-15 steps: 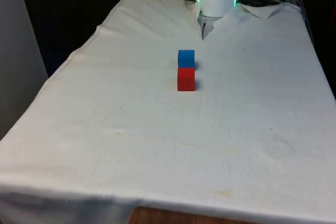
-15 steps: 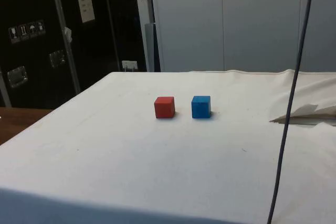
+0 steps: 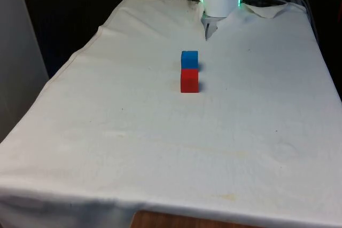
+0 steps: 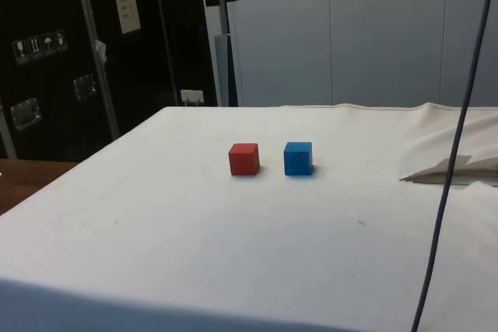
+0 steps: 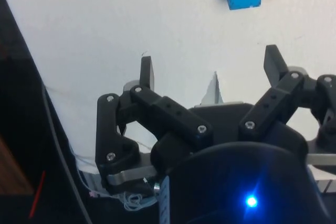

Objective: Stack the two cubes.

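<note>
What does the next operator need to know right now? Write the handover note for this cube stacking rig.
Gripper: open, empty, high above the cloth.
Blue cube and red cube: both sit on the white cloth, side by side with a small gap between them; the blue one is nearer the robot.
Done: nothing stacked, neither cube grasped.
Left: pick up one cube, set it on the other, release.

Bare cloth (image 3: pixel 133 132) round cubes; narrow gap btwn red cube (image 4: pixel 244 159) & blue cube (image 4: pixel 298 158).

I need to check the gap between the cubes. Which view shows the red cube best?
The side view: the red cube sits clearly apart from the blue cube. In the front view the red cube overlaps the blue one, hiding the gap.
</note>
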`<move>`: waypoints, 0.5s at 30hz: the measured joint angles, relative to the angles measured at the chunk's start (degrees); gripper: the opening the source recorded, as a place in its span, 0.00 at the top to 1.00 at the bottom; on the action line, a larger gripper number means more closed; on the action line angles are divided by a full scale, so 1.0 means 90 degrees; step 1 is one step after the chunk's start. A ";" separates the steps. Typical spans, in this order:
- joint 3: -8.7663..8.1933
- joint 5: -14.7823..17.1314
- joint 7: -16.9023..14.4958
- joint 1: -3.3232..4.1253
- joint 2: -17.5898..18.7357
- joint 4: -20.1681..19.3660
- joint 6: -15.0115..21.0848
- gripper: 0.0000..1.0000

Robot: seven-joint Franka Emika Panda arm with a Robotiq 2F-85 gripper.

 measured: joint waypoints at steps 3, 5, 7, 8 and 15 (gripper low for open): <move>0.0013 -0.0032 0.0000 0.0000 -0.0127 -0.0216 0.0134 0.00; 0.0013 -0.0045 -0.0006 0.0000 -0.0166 -0.0286 0.0185 0.00; 0.0019 -0.0083 -0.0013 0.0000 -0.0274 -0.0509 0.0350 0.00; 0.0019 -0.0089 -0.0025 0.0000 -0.0306 -0.0586 0.0401 0.00; 0.0019 -0.0102 -0.0146 0.0000 -0.0439 -0.1127 0.0853 0.00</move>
